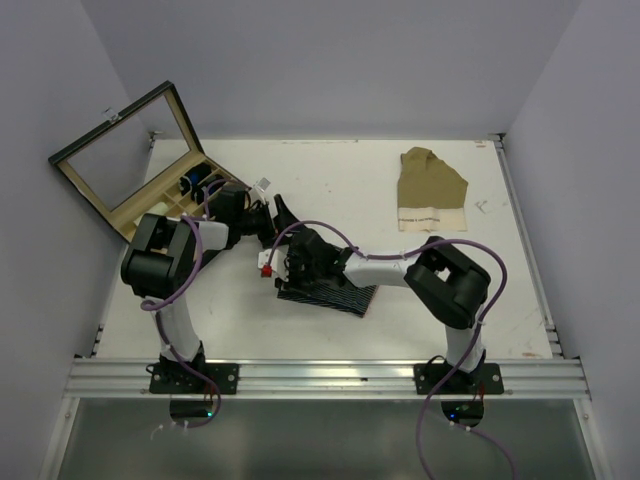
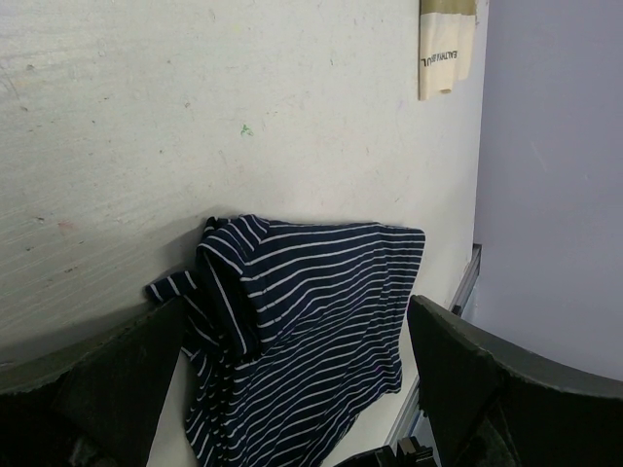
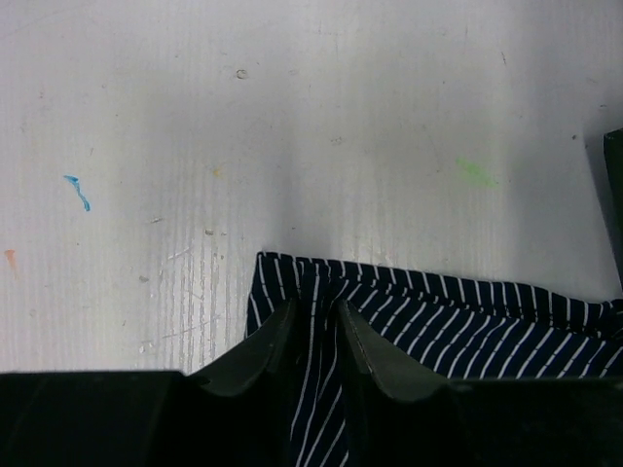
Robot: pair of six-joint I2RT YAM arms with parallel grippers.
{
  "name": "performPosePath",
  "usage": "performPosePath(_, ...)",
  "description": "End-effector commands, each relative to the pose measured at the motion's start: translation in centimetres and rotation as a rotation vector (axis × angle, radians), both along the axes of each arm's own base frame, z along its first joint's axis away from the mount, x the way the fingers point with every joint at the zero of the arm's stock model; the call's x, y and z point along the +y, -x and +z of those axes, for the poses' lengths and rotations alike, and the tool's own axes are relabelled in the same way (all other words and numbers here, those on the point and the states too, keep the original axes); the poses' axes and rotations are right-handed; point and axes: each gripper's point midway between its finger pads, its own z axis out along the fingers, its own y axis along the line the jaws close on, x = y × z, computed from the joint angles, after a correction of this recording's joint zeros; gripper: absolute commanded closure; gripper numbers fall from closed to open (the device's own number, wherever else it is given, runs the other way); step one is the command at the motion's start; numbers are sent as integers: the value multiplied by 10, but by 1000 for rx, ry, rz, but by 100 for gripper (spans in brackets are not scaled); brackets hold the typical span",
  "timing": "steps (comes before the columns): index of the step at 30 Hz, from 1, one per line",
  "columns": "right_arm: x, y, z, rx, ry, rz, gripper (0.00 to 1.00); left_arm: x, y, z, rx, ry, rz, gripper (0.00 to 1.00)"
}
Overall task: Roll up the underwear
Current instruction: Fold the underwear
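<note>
We log: right claw (image 3: 313,311) pinching underwear (image 1: 330,296) at its left end | cloth lies long left-to-right | left claw (image 2: 297,306) wide open, empty, just beside | right arm nearer

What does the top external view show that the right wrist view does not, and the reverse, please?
Only the top external view shows the open box at the table's far left and the tan underwear lying flat at far right. Only the right wrist view shows the right gripper closed on a fold at the striped underwear's edge, plus a blue mark and a green mark on the table. Both show the striped underwear and the white table.
</note>
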Motion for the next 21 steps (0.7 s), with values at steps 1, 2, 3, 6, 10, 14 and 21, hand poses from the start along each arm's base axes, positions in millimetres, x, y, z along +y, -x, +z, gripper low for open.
performPosePath(1,10,-6,27,-20,-53,-5,72,2,3,-18,41,-31,15,0)
performPosePath(2,9,-6,27,-22,-54,-4,71,2,3,-18,42,-29,14,0)
performPosePath(3,9,-5,28,-22,-54,-2,72,2,3,-18,45,-28,16,0)
performPosePath(6,8,-4,30,-17,-61,-6,75,1,3,-18,46,-26,16,0)
performPosePath(10,9,-3,35,-7,-72,-2,83,1,3,-18,43,-25,14,0)
performPosePath(14,11,-1,39,7,-80,-1,96,1,4,-18,43,-27,13,0)
performPosePath(21,14,0,46,11,-95,14,100,3,3,-20,45,-33,20,0)
